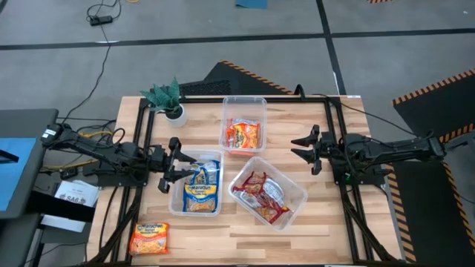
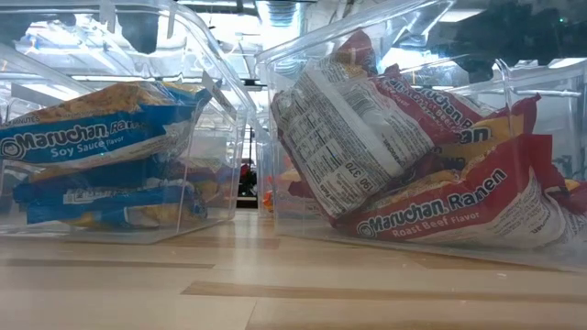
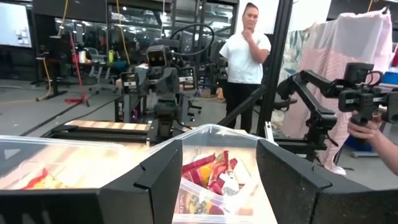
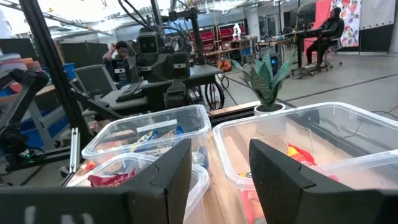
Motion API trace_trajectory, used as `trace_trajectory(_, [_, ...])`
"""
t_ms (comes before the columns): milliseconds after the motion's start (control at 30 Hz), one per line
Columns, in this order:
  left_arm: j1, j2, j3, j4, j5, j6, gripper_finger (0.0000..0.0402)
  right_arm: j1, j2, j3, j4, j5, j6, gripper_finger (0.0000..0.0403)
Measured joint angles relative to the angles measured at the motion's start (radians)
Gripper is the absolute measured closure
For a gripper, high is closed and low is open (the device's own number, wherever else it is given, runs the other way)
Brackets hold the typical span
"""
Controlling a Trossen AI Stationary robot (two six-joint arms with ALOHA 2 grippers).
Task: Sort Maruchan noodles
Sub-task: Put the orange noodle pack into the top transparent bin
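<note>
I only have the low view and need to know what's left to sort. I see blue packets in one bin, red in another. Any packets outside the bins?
Observer: Yes, one loose orange packet lies near the table's left edge.
Operator: Is there a bin for orange?
Observer: A third bin, behind those two, holds orange packets.
Operator: Which arm is closer to the loose one?
Observer: The left gripper, fingers open and empty, at the blue bin; the right gripper waits far right.

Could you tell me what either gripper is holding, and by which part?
Nothing is held: left gripper and right gripper both hover open and empty.
</note>
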Motion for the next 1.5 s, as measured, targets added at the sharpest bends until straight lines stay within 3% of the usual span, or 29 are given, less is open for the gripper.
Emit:
trace_trajectory(300, [0.000, 0.002, -0.002, 0.010, -0.006, 0.030, 0.0209, 0.000, 0.000, 0.000, 0.000, 0.000, 0.000, 0.0221])
trace_trajectory(533, [0.000, -0.003, -0.141, 0.270, -0.039, 0.029, 0.0209, 0.000, 0.000, 0.000, 0.000, 0.000, 0.001, 0.0221])
trace_trajectory(667, [0.000, -0.003, -0.148, 0.296, -0.034, -0.003, 0.0209, 0.000, 0.000, 0.000, 0.000, 0.000, 0.001, 0.0221])
trace_trajectory(1167, [0.000, -0.004, 0.054, -0.026, -0.040, 0.045, 0.0209, 0.000, 0.000, 0.000, 0.000, 0.000, 0.002, 0.0221])
trace_trajectory(1500, [0.001, -0.003, 0.080, -0.193, -0.141, 0.049, 0.0209, 0.000, 0.000, 0.000, 0.000, 0.000, 0.001, 0.0221])
